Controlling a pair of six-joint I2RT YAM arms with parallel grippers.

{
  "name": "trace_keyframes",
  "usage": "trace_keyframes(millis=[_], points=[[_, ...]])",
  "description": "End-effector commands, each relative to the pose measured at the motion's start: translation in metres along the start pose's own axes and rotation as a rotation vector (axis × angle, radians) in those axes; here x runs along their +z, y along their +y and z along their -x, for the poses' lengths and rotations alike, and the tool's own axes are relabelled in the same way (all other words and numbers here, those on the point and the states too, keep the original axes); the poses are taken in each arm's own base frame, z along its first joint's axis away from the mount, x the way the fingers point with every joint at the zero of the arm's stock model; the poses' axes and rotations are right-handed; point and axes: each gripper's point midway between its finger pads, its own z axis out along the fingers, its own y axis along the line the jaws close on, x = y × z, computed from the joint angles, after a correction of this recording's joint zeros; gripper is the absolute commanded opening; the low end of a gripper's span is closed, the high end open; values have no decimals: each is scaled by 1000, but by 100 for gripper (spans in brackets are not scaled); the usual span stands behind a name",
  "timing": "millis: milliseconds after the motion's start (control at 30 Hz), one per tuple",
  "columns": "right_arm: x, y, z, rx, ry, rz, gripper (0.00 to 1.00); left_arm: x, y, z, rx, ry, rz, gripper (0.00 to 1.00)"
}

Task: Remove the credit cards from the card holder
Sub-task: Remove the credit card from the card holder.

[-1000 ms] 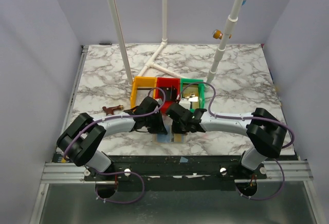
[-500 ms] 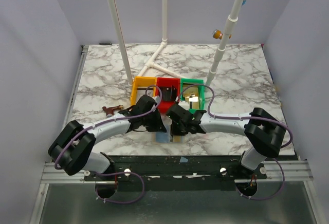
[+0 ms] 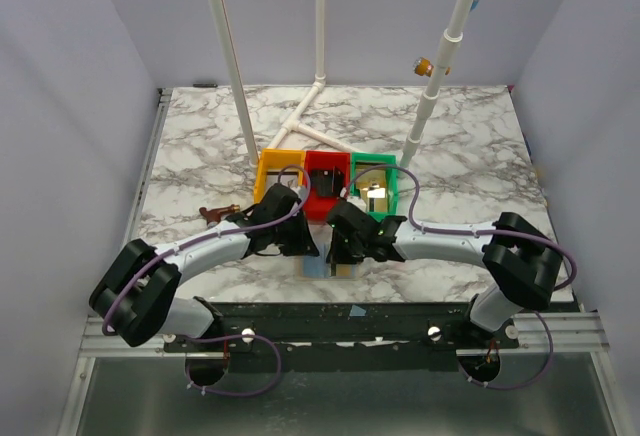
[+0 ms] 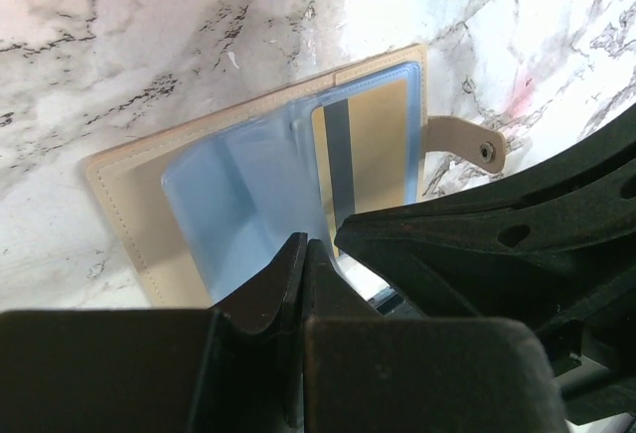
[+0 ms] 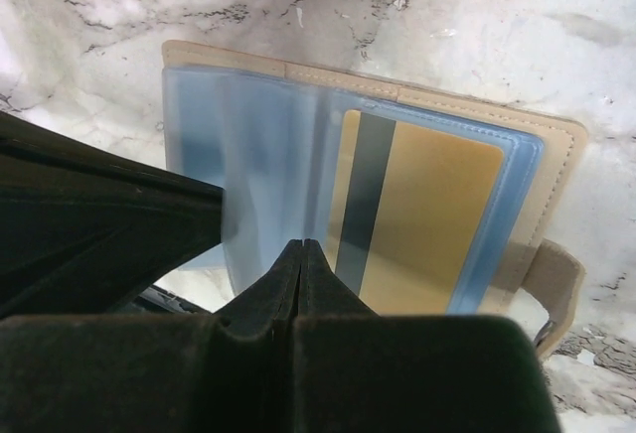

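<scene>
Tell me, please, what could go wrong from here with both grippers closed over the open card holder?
1. The gold card sits inside a blue sleeve of the card holder; the shut left gripper and right gripper may catch only sleeve and drag the whole holder.
2. The two grippers sit almost against each other, so they could collide.
3. The holder lies near the table's front edge and might slide off.

Card holder [image 5: 248, 145] lies open on the marble table [image 5: 596, 16], gold card [image 5: 437, 215] with a dark stripe in its blue sleeve. Right gripper [image 5: 301, 246] closed tight, tips over the sleeve.
</scene>
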Motion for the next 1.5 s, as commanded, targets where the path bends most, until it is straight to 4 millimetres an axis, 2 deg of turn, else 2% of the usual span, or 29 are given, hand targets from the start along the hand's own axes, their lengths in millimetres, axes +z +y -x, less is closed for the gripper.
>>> trace_keyframes(millis=[0,200,367,533,800,1067,1133,1233,1367,1467], points=[[0,9,-1,6,18,57,1,-8,-3,9,23,-35,6,0],[1,14,7,20,3,104,1,-15,-4,11,22,-50,3,0],[9,22,-1,5,60,135,1,-24,-4,13,20,-71,4,0],[16,32,1,-3,74,161,0,-33,-2,15,18,-87,10,0],[29,46,-1,-2,106,196,1,-36,3,15,9,-93,14,0],[38,26,-3,13,104,93,1,-32,4,12,5,-73,6,0],[34,24,2,8,81,76,1,-31,2,12,3,-70,0,0],[16,27,17,-2,26,71,1,-30,1,12,1,-64,-8,0],[-2,17,27,11,-30,23,2,-27,-1,12,-2,-58,-21,0],[-13,4,30,22,-66,-25,19,-25,-3,12,-2,-50,-31,0]])
